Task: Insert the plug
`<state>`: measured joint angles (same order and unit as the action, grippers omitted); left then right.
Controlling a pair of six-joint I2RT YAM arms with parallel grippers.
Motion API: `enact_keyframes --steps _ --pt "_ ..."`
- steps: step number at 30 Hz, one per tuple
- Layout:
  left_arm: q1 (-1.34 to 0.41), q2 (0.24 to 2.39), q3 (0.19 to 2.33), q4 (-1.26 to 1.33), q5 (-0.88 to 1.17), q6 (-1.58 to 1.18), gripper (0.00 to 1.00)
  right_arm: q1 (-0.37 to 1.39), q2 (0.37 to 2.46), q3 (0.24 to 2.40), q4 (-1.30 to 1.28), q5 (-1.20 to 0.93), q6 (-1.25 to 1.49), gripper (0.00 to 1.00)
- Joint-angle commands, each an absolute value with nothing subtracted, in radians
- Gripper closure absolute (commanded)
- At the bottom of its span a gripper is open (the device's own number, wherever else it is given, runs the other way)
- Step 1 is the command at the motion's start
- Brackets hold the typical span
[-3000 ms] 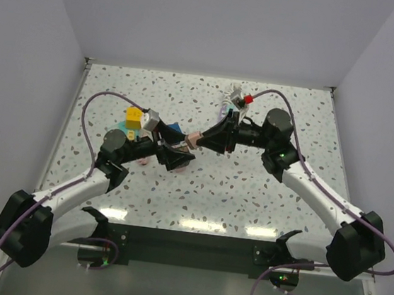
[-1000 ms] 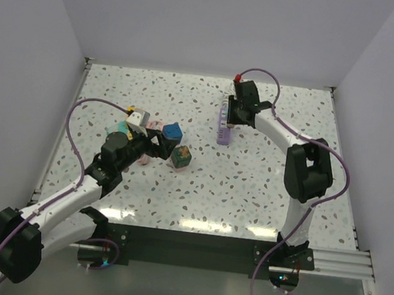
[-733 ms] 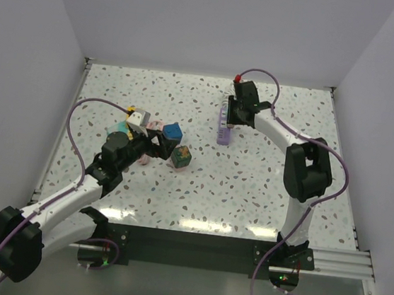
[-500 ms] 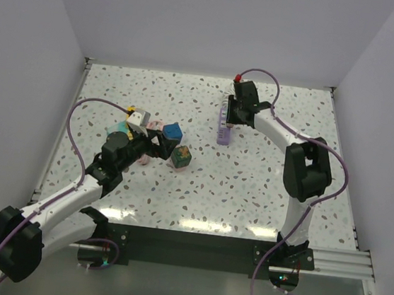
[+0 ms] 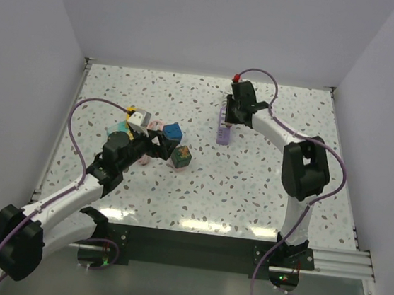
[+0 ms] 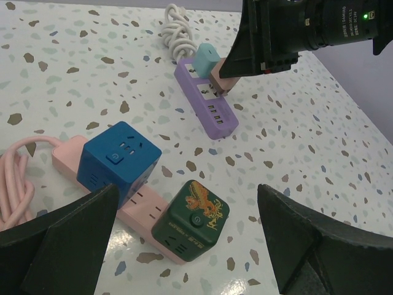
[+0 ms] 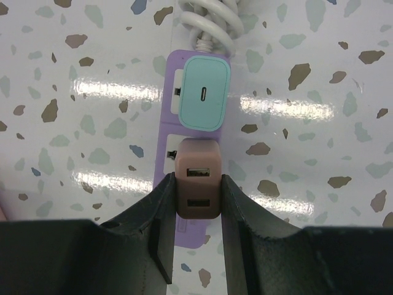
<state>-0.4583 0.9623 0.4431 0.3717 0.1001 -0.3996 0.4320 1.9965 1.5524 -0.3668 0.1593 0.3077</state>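
Our right gripper (image 7: 197, 212) is clamped on the brown plug (image 7: 196, 167). The plug sits on the purple power strip (image 6: 216, 120) toward 1 o'clock on the table (image 5: 263, 191), and in the wrist view it is just at 6 o'clock of the teal plug (image 7: 204, 92). We cannot tell whether it is fully seated. We should press straight down, square to the strip and clear of the teal neighbour, and release only once flush. Our left gripper (image 5: 155, 148) hangs wide open, holding nothing.

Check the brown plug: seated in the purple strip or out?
Cannot tell. The right gripper is shut on the brown plug over the purple strip beside the teal plug; its prongs are hidden.
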Motion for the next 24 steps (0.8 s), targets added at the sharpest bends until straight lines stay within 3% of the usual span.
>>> enact_keyframes --steps 1,24 --pt "-0.453 0.965 0.456 0.391 0.100 -0.376 0.00 0.440 2.023 1.580 -0.377 0.210 0.321 1.00" --pt "-0.451 0.951 0.453 0.382 0.100 -0.377 0.00 0.436 2.123 1.588 -0.393 0.236 0.314 1.00"
